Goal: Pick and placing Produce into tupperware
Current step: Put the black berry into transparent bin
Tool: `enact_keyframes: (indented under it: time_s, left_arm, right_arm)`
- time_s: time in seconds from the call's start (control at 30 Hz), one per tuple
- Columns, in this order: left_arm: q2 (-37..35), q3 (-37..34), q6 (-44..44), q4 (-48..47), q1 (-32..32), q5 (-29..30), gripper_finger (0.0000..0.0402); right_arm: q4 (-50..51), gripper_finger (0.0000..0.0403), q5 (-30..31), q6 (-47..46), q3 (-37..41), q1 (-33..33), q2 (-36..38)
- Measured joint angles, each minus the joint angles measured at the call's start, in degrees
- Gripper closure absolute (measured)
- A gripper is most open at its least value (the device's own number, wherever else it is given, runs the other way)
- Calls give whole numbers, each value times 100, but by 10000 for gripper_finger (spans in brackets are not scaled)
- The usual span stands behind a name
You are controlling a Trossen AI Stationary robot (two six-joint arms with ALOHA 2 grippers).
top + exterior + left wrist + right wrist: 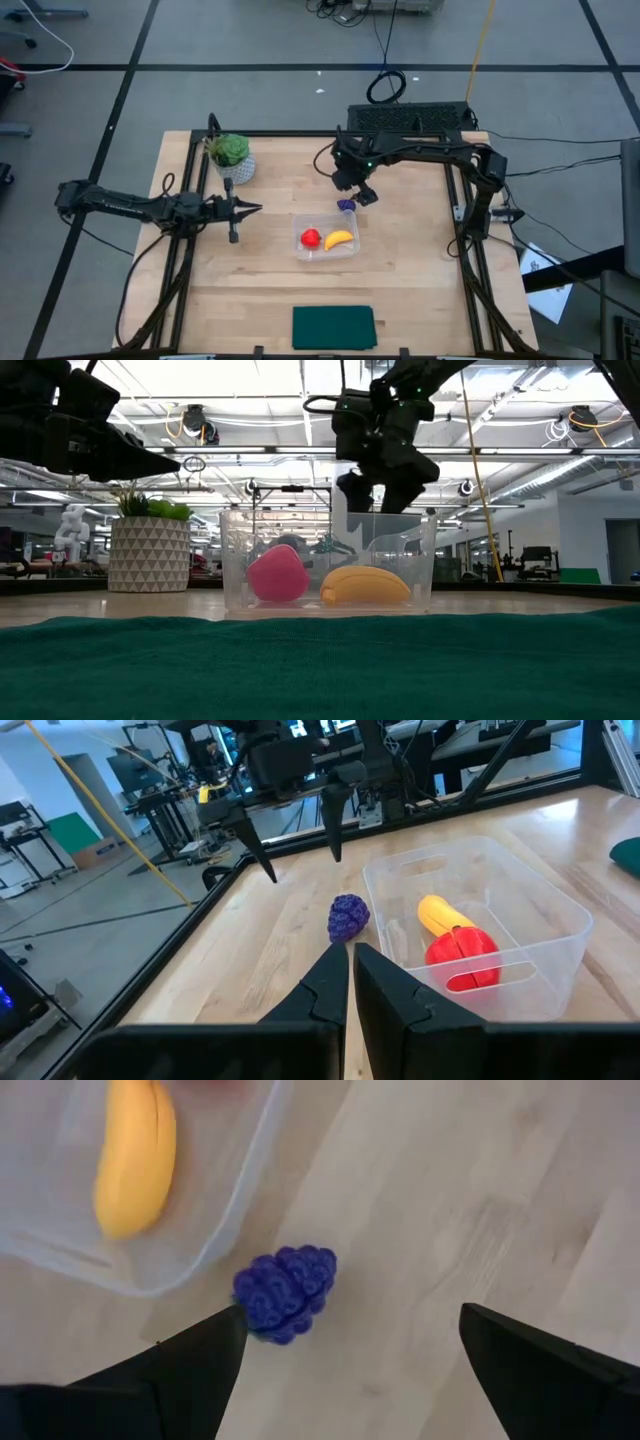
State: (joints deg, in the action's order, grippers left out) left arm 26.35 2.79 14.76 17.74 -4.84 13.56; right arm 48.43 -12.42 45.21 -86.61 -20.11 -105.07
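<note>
Step in hand, judged from the layout: third and last item pending, two already stowed.

High view: right end effector [352,195] is hovering with fingers spread wide, empty, just above the purple piece [346,205], which is lying on the wooden surface [420,280] just beside the far rim of the tupperware [326,250]. Red fruit [311,238] and banana [339,239] are sitting inside. Left end effector [250,209] is waiting, fingers closed on nothing, well apart from the container.

Low view: container is reading clear and see-through, red fruit and banana lying side by side on its floor; purple piece is not discernible.

Left wrist view: purple piece is showing as a lumpy, grape-like cluster, outside the container wall.

Right wrist view: purple piece is sitting between the two spread fingers, untouched. Next move, likely: descending, closing on the cluster, lifting over the rim.
</note>
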Motion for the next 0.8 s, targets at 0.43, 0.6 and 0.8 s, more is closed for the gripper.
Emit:
enact_keyframes:
  time_s: [0.43, 0.6, 0.8]
  left_arm:
    - [0, 0, 58, 0, 0, 2, 376]
    - [0, 0, 15, 0, 0, 2, 376]
    - [0, 0, 2, 2, 0, 2, 376]
  right_arm:
    - [-202, 46, -105, -1704, 230, 56, 1]
    - [-443, 46, -94, -1974, 366, 90, 1]
    - [-449, 46, -90, -2319, 508, 106, 1]
